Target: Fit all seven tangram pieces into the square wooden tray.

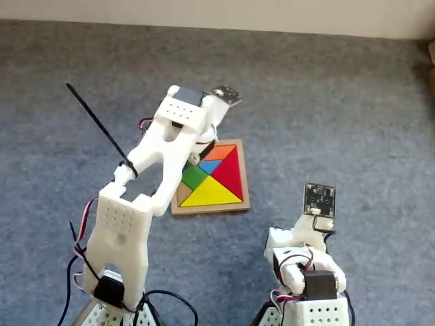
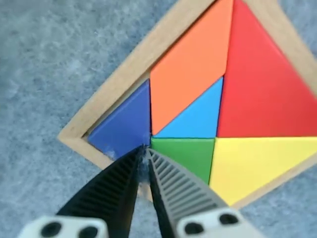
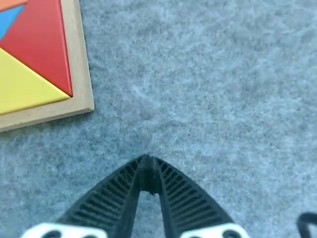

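Left end effector (image 2: 145, 151), clenched and empty, tips down on a full-looking square wooden tray (image 2: 119, 88).
Its tips sit where the dark blue triangle (image 2: 126, 124) meets the green piece (image 2: 185, 153). The orange parallelogram (image 2: 190, 64), light blue triangle (image 2: 198, 119), red triangle (image 2: 267, 89) and yellow triangle (image 2: 257, 161) also lie flush inside. A brownish patch (image 1: 183, 195) at the tray's 8 o'clock corner may be the seventh piece or bare tray floor, so the task looks done or one piece short. The right end effector (image 3: 147, 161), clenched on nothing, hovers over the grey carpet (image 3: 223, 74) at the tray's 4 o'clock.
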### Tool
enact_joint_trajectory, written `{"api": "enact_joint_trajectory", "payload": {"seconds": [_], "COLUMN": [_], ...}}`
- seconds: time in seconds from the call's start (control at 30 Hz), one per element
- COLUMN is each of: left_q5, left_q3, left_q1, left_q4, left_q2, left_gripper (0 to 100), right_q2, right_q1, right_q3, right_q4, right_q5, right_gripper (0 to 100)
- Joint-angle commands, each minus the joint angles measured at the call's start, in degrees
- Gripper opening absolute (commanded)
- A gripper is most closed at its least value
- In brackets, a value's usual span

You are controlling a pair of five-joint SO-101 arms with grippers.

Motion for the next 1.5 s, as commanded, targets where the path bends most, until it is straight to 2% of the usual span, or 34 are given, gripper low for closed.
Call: {"api": "enact_joint_trajectory", "payload": {"seconds": [0.0,0.1,0.17,0.5,0.73,1.2,1.47], "left_q5": [0.97,2.55,2.81,2.9,2.9,2.55,2.81], "left_q3": [-1.54,2.59,7.08,40.31,56.92,77.32,80.84], "left_q1": [0.04,-0.57,-1.1,-1.89,-4.09,-4.53,-5.67], "left_q4": [0.26,-0.18,-3.6,-30.68,-46.51,-64.09,-63.47], "left_q2": [-6.37,-10.95,-14.55,-39.96,-53.58,-72.04,-84.53], "left_gripper": [1,1,1,1,1,1,1], "right_q2": [-0.92,-0.92,-0.92,-0.92,-0.92,-0.75,-0.75], "right_q1": [0.31,0.31,0.31,0.31,0.31,0.48,0.57], "right_q3": [6.9,6.9,6.9,6.9,6.9,6.81,6.81], "right_q4": [0.48,0.48,0.48,0.48,0.48,0.48,0.48], "right_q5": [-0.35,-0.35,-0.35,-0.35,-0.35,-0.35,-0.35], "right_gripper": [0.5,0.5,0.5,0.5,0.5,0.5,0.5]}}
